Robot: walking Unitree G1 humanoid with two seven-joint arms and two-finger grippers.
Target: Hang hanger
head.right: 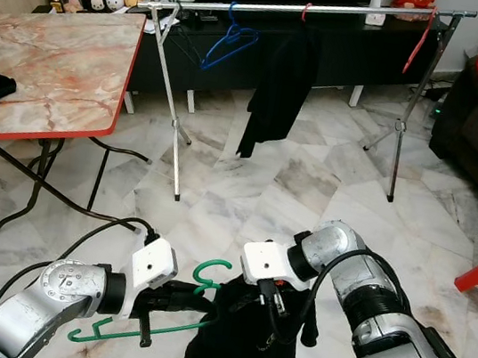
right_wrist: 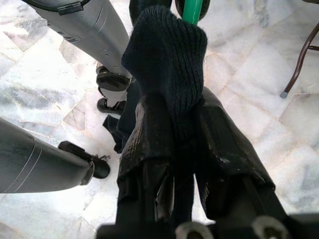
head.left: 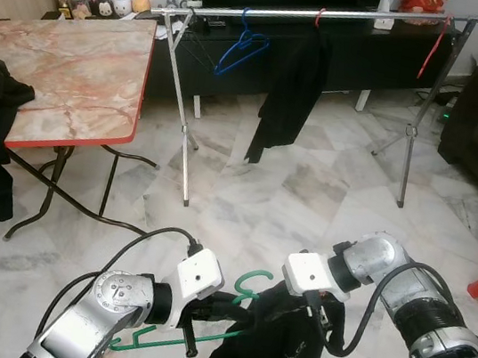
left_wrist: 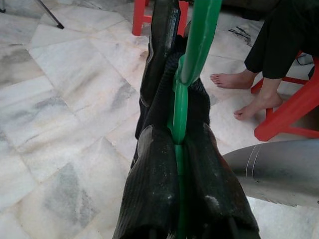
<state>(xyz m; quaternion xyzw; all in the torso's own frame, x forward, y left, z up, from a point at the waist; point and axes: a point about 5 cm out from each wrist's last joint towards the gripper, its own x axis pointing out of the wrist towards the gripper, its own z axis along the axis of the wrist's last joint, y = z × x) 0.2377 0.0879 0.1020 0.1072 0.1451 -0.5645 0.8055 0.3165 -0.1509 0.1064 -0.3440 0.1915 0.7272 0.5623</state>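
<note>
- One green hanger (head.left: 198, 331) carrying a black garment (head.left: 272, 351), held low between both grippers, close in front of the body.
- Left gripper (head.left: 218, 306): clenched on the hanger's green bar, seen pinched between the two black fingers (left_wrist: 149, 194) in the left wrist view; hook (head.left: 253, 280) rising just past the fingertips.
- Right gripper (head.left: 320, 313): closed on a fold of the black garment, knit cloth bunched between its fingers (right_wrist: 149, 149) in the right wrist view.
- Long axis of hanger: roughly crosswise, running from the left gripper's outer side toward the right gripper, slightly tilted.
- One clothes rail (head.left: 327, 14), well ahead of and above both grippers, across open marble floor (head.left: 307, 207); long axis also crosswise, so roughly parallel to the hanger.
- Nearer arm to the hook: left; judged the one to lift it onto the rail.
- On the rail: one blue hanger (head.left: 240, 49), one hung black garment (head.left: 288, 92) on a red hook, one bare red hanger (head.left: 436, 45).
- One table (head.left: 66, 72) ahead to the left.
</note>
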